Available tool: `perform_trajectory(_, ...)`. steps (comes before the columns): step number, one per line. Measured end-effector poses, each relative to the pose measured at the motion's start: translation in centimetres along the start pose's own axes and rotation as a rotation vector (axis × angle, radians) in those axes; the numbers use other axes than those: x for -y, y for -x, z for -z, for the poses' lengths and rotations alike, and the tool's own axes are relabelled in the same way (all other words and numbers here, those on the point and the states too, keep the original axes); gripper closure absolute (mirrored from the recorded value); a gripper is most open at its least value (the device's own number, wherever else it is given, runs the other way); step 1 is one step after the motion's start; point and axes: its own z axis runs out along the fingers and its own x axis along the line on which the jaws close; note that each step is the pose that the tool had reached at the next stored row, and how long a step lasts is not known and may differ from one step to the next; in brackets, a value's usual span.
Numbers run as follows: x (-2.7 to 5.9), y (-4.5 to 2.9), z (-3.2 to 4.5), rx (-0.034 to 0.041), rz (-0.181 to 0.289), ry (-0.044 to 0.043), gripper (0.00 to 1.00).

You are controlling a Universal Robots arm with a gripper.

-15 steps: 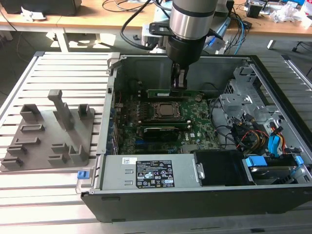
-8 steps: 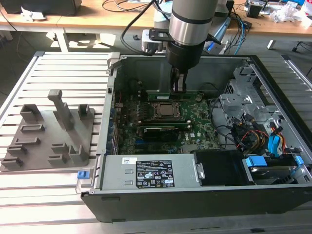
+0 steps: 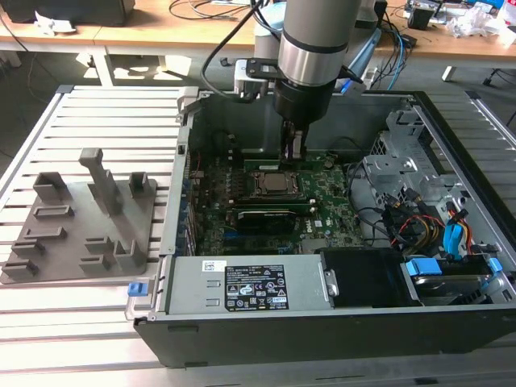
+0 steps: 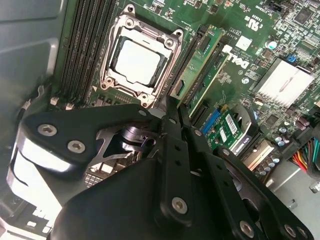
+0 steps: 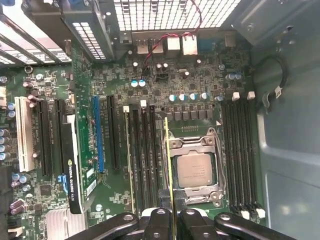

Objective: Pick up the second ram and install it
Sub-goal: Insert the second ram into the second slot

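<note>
Two jaws pinch the second ram (image 5: 166, 165) edge-on, just beside the CPU socket (image 5: 194, 169).

You were looking down past the black gripper (image 4: 172, 112) linkage, which filled the picture from six o'clock up to the centre. Its fingers (image 4: 171, 111) were pinched nearly together on the middle of the second ram (image 4: 197, 62), a narrow green strip running off toward one o'clock beside the CPU socket (image 4: 139, 62). The socket sat at about eleven o'clock, its metal frame around a pale square chip. On the motherboard (image 4: 240, 60), a finned heatsink (image 4: 284, 82) lay at two o'clock.
</note>
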Motion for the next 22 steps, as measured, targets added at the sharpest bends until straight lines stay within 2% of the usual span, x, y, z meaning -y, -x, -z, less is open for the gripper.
perform_trajectory(5, 0.02, -0.06, -0.71, 0.0000, 0.000, 0.0001, 0.86)
perform_trajectory(8, 0.06, -0.13, -1.71, -0.0006, 0.000, 0.0003, 0.86)
perform_trajectory(11, -0.16, -0.20, -2.08, -0.0076, -0.002, -0.0005, 0.86)
perform_trajectory(14, -0.61, -1.01, -2.48, -0.0106, -0.002, -0.0007, 0.86)
perform_trajectory(16, -0.86, -1.20, -2.90, -0.0105, -0.002, -0.0007, 0.86)
perform_trajectory(17, -0.97, -1.29, -3.41, -0.0105, -0.002, -0.0007, 0.86)
perform_trajectory(22, -1.00, -1.91, -5.06, -0.0106, -0.002, -0.0007, 0.86)
